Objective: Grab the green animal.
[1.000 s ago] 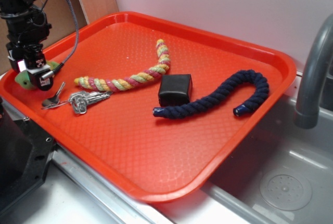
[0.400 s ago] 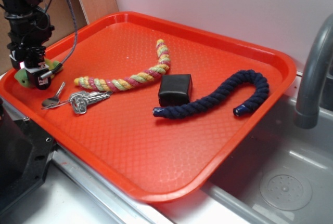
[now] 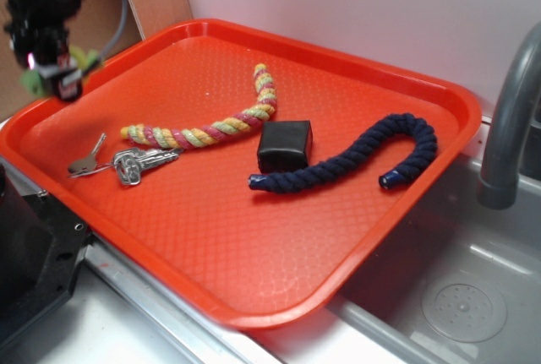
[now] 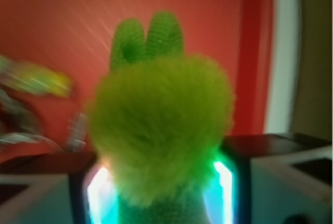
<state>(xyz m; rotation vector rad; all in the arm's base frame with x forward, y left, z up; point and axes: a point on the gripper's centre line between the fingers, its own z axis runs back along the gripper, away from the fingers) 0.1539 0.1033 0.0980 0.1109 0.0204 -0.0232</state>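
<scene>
Yellow-green fuzzy green animal (image 4: 161, 130), orange-red tray (image 3: 254, 279), navy rope (image 3: 355, 157), pink-yellow-green braided rope (image 3: 220, 123)

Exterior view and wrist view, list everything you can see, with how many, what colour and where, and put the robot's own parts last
tray: one, red-orange, holding most items
green animal: one, fuzzy yellow-green with darker green parts, held in the tool, lifted above the tray's far-left corner; fills the wrist view
braided rope: one, pink, yellow and green, lying curved on the tray's left half
navy rope: one, dark blue, curved on the tray's right half
black box: one, black, mid-tray, touching the navy rope
keys: one bunch, silver, near the tray's left edge
faucet: one, grey, right edge
sink: one, grey, lower right
tool: one, black, shut on the green animal, upper left
</scene>
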